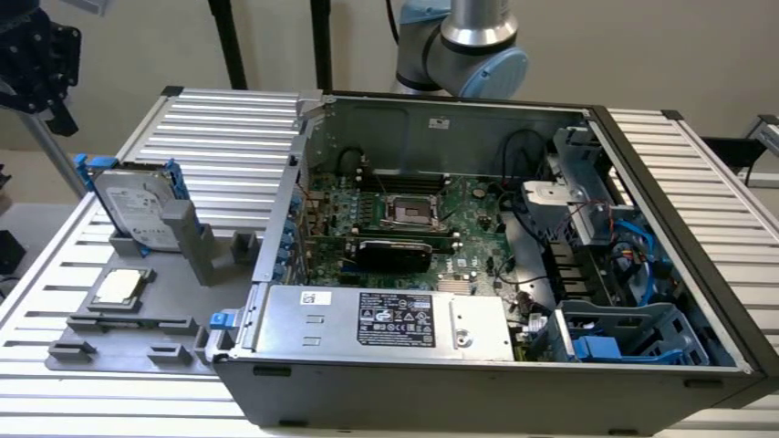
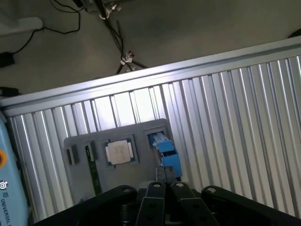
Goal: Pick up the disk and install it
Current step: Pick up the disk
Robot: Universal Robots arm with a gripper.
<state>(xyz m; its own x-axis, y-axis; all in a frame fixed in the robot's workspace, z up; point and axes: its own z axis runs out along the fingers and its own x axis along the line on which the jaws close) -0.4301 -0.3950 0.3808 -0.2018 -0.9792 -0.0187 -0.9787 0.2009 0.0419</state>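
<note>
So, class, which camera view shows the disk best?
The exterior view: the disk stands upright in a grey holder, its flat face and blue rails plain. The wrist view shows the disk edge-on from above, mostly blue rail.

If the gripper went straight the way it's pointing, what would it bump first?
Most likely the disk, standing on edge in the grey holder: its blue rail sits right ahead of the shut gripper. How much gap is left is hard to judge.

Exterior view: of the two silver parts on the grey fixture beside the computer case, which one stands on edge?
The blue-framed disk stands upright on its edge; the small square chip in front of it lies flat.
</note>
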